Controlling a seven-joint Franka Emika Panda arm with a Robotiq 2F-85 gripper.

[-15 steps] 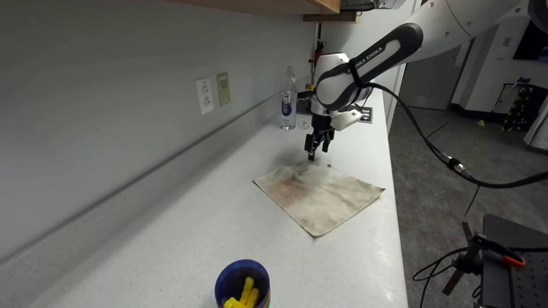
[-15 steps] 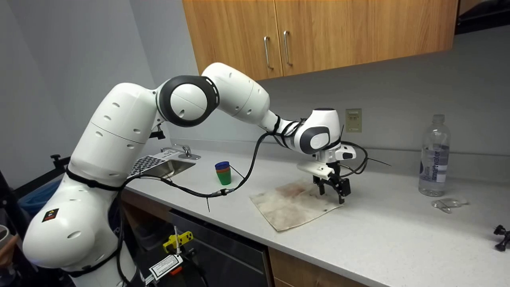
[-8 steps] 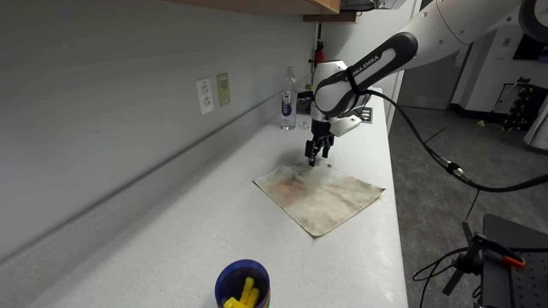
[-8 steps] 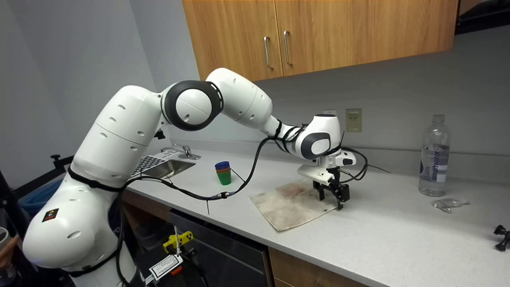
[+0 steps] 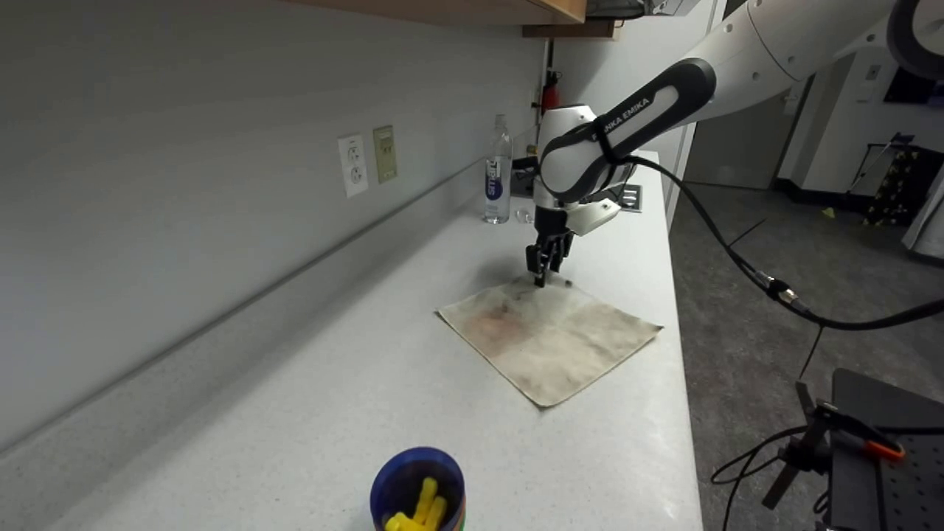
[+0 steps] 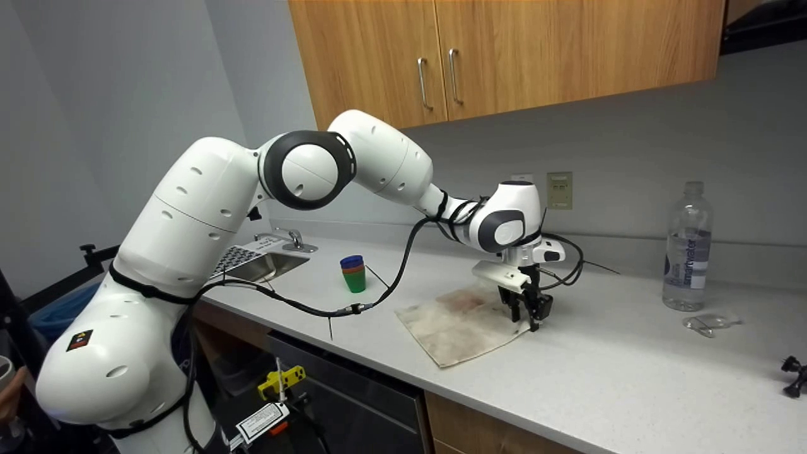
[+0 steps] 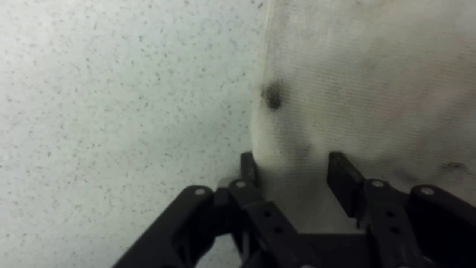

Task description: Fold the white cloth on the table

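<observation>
- Gripper [image 7: 292, 163]: pointing down at a corner of the cloth [image 5: 560, 354]; its 2 fingers [image 7: 344, 175] stand apart, cloth showing between them.
- In the wrist view, 1 finger is at the cloth's edge, the 2nd over the cloth; whether either presses on it, I cannot tell.
- Cloth: spread out on the table [image 5: 332, 413], unfolded, wrinkled and stained, with a dark spot [image 7: 274, 95] by the edge near the gripper. In an exterior view, 1 corner lies near the table's front edge.
- Arm [image 6: 309, 170]: white, reaching over the table, a black cable [image 6: 406, 252] slung along it.
- Cups [image 6: 354, 277]: blue, orange and green, stacked, between cloth and sink [image 6: 287, 263]; yellow pieces [image 5: 424, 509] inside.
- Bottle [image 6: 687, 252]: clear, upright, well apart from the cloth.
- Wall [image 5: 221, 147]: grey, with a white outlet [image 5: 353, 166] beside a beige plate [image 5: 385, 154].
- Cupboard [image 6: 536, 57]: wooden, above the table, 2 handles [image 6: 456, 75] showing.
</observation>
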